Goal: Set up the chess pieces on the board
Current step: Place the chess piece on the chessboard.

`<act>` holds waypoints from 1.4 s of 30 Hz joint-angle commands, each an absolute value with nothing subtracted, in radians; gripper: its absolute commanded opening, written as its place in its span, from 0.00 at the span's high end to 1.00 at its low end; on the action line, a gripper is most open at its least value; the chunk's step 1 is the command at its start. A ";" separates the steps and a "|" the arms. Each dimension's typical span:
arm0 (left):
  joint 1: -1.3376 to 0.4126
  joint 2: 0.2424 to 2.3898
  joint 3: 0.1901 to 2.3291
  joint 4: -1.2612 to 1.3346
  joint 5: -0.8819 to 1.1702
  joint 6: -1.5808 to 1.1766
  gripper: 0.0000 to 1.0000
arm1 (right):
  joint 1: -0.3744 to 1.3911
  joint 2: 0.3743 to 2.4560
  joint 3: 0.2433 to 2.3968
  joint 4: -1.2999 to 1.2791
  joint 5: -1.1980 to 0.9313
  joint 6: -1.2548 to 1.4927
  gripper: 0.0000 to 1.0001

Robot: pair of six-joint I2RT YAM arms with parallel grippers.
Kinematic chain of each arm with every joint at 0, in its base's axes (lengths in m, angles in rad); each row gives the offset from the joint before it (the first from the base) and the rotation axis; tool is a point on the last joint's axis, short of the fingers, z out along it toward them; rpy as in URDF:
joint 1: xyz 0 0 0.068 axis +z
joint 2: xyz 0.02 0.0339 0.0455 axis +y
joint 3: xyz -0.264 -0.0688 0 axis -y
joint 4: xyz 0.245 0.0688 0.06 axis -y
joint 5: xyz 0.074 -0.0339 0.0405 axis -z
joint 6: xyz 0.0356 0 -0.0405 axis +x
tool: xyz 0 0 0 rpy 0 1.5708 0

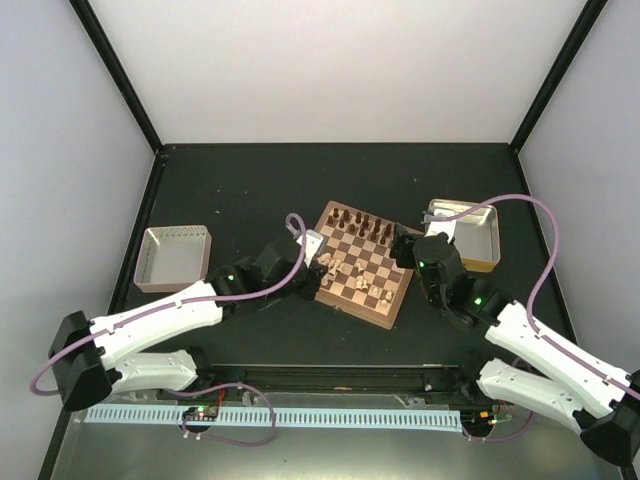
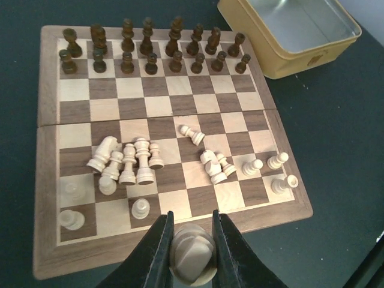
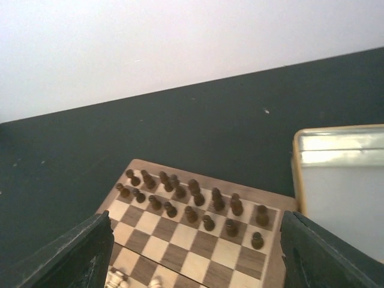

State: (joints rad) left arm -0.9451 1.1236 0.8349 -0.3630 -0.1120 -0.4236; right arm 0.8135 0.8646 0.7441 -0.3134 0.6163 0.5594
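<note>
The board (image 1: 388,300) lies mid-table, turned at an angle. Dark chess pieces (image 2: 150,54) stand in two rows along its far side. Cream pieces are scattered over the near half: a cluster and a few more lying on their sides (image 2: 213,168), others singly on squares. My left gripper (image 2: 192,252) hangs over the board's near border, shut on a cream piece (image 2: 192,258). At the board's right edge my right gripper (image 3: 195,240) is open and empty, looking over the dark rows (image 3: 192,204).
A grey metal tray (image 1: 175,257) sits left of the board. A yellow-rimmed tray (image 1: 465,232) stands close to the board's far right corner, just behind my right gripper (image 1: 403,248). Black frame posts rise at the back corners.
</note>
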 commanded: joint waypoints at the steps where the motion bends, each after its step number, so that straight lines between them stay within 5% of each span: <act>1: -1.002 1.182 0.835 -0.276 -0.176 -0.445 0.96 | 0.804 0.833 0.759 -0.377 0.737 0.649 0.23; 42: -1.181 1.615 0.866 -0.096 -0.418 -0.463 0.96 | 0.790 0.806 0.704 -0.345 0.744 0.649 0.17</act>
